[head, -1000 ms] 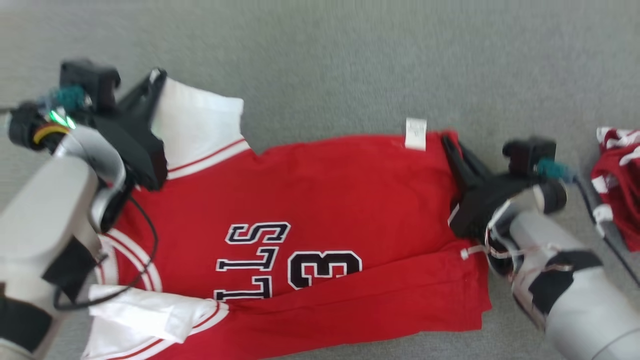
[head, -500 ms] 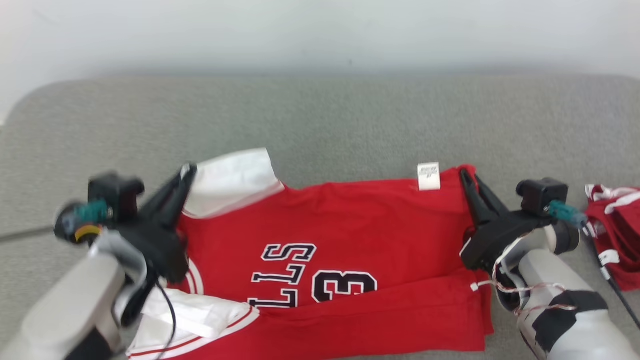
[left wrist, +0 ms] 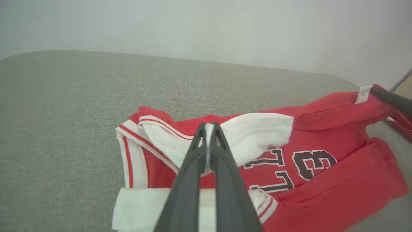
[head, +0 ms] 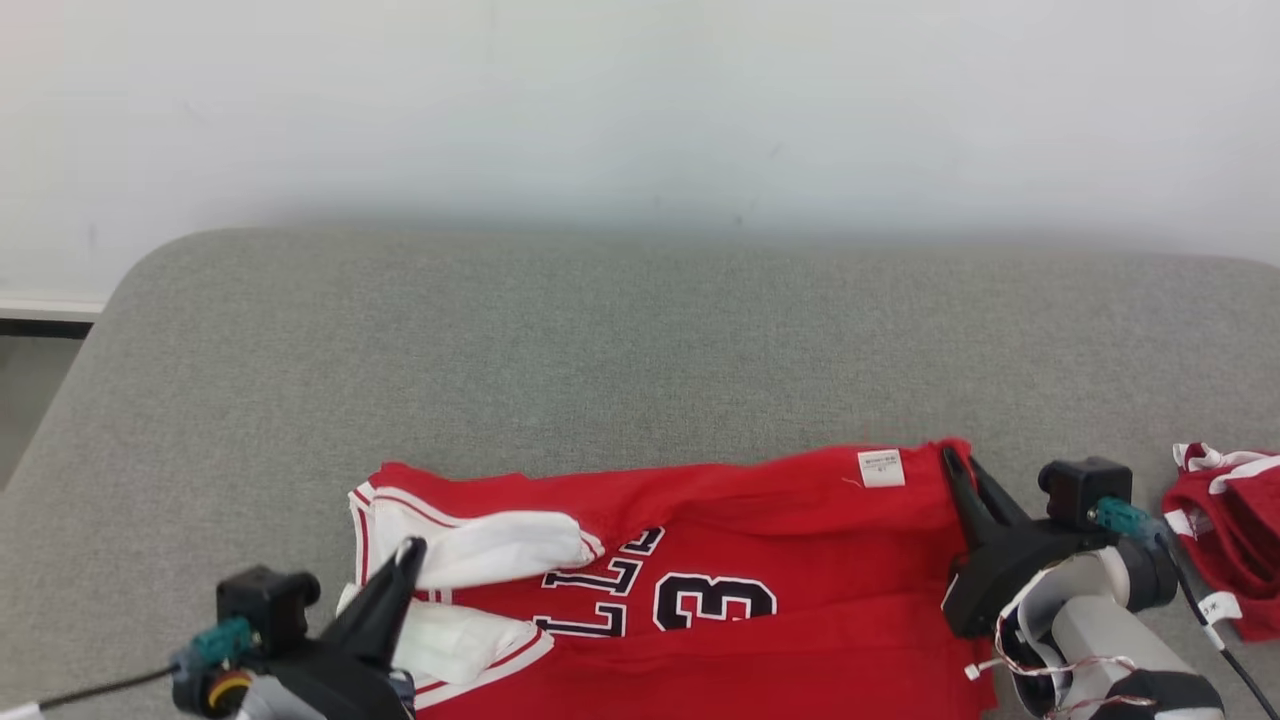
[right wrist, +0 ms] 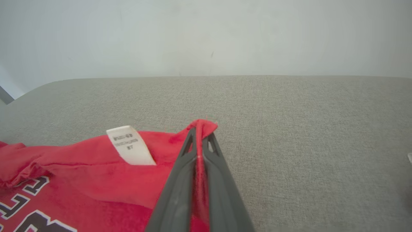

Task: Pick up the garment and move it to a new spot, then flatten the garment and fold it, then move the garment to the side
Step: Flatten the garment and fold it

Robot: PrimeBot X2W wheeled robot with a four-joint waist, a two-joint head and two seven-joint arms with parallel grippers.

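Note:
The garment (head: 720,560) is a red jersey with white sleeves and black lettering, lying across the near part of the grey cushion (head: 600,350). My left gripper (head: 412,548) is shut on a white sleeve edge (left wrist: 257,129), lifting it over the red body; in its wrist view the left gripper (left wrist: 208,126) pinches white cloth. My right gripper (head: 950,458) is shut on the red hem corner beside a white care label (head: 881,467). In its own wrist view the right gripper (right wrist: 200,130) holds that raised red corner, with the label (right wrist: 130,145) to its left.
Another red and white garment (head: 1225,530) lies bunched at the cushion's right edge. A pale wall (head: 640,110) rises behind the cushion. Bare grey cushion stretches beyond the jersey toward the wall and to the left.
The head camera has tilted up, so the wall now shows. Both grippers have pulled their held edges back toward me, and the jersey's far part now folds over its body.

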